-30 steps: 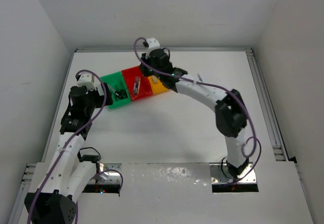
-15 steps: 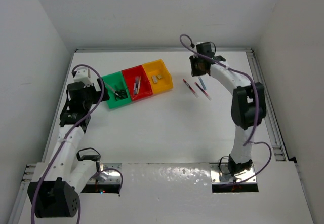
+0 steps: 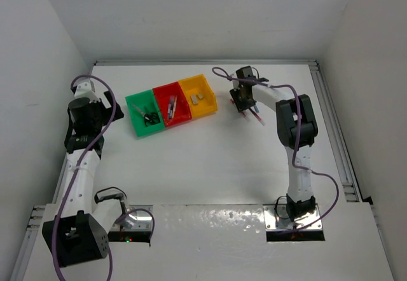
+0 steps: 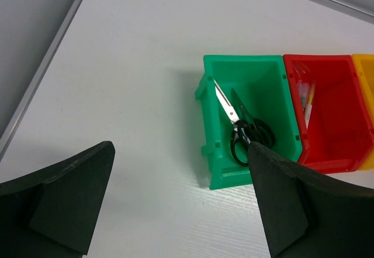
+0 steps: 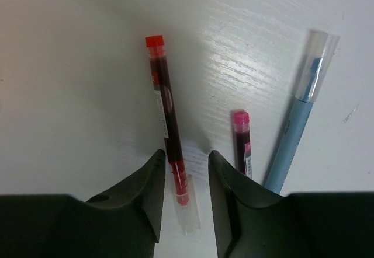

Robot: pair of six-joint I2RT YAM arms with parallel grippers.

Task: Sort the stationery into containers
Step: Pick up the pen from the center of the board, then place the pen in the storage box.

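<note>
Sorting partly done: scissors (image 4: pixel 242 131) binned, three pens (image 5: pixel 241 147) left by far edge; right gripper (image 5: pixel 185 156) spread astride red pen (image 5: pixel 165 115), left gripper (image 4: pixel 180 148) spread, empty.

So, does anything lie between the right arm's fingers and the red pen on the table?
Nothing visible does. The slim red pen with a clear cap lies in the gap between the open right fingers. The pink-capped pen and light blue pen lie beside it, outside that gap.
</note>
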